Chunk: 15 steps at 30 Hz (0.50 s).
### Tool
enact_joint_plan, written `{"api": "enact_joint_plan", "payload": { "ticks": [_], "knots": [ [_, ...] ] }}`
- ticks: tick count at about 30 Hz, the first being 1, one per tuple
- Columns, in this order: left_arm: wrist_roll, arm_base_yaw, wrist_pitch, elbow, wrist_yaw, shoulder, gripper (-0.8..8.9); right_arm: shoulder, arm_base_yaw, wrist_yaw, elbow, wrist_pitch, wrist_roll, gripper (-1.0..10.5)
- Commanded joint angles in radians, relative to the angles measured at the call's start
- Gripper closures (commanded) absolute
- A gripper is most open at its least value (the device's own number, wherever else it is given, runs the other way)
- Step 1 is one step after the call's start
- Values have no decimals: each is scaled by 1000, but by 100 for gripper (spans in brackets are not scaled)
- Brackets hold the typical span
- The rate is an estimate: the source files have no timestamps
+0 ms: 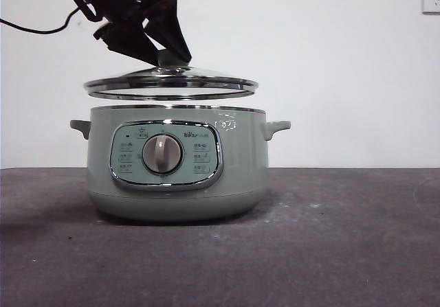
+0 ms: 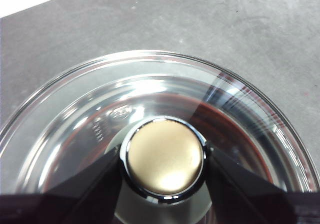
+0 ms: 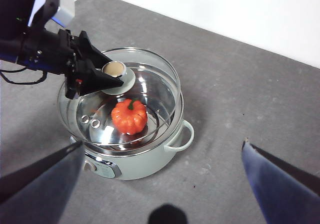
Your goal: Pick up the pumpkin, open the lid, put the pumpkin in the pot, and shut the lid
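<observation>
The glass lid (image 1: 172,84) with its chrome rim hangs level a little above the rim of the sage-green pot (image 1: 175,176), with a narrow gap between them. My left gripper (image 1: 161,49) comes down from the upper left and is shut on the lid's round knob (image 2: 165,156), one jaw on each side. In the right wrist view the orange pumpkin (image 3: 129,116) lies inside the pot (image 3: 150,164), seen through the lid (image 3: 155,81). My right gripper (image 3: 162,144) is open and empty, high above the table on the pot's panel side.
The pot stands on a dark grey table (image 1: 344,238) with a white wall (image 1: 344,60) behind it. A black cable (image 1: 34,29) trails from the left arm at the upper left.
</observation>
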Motion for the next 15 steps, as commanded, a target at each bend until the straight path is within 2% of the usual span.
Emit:
{"api": "enact_joint_plan", "payload": {
  "ticks": [1,15],
  "knots": [
    [2,-9,53,7,13,1,822,1,2,-1,0,5,13,349],
    [7,-14,45,7,-17,23,822,0,2,-1,0,-3,13,349]
  ]
}}
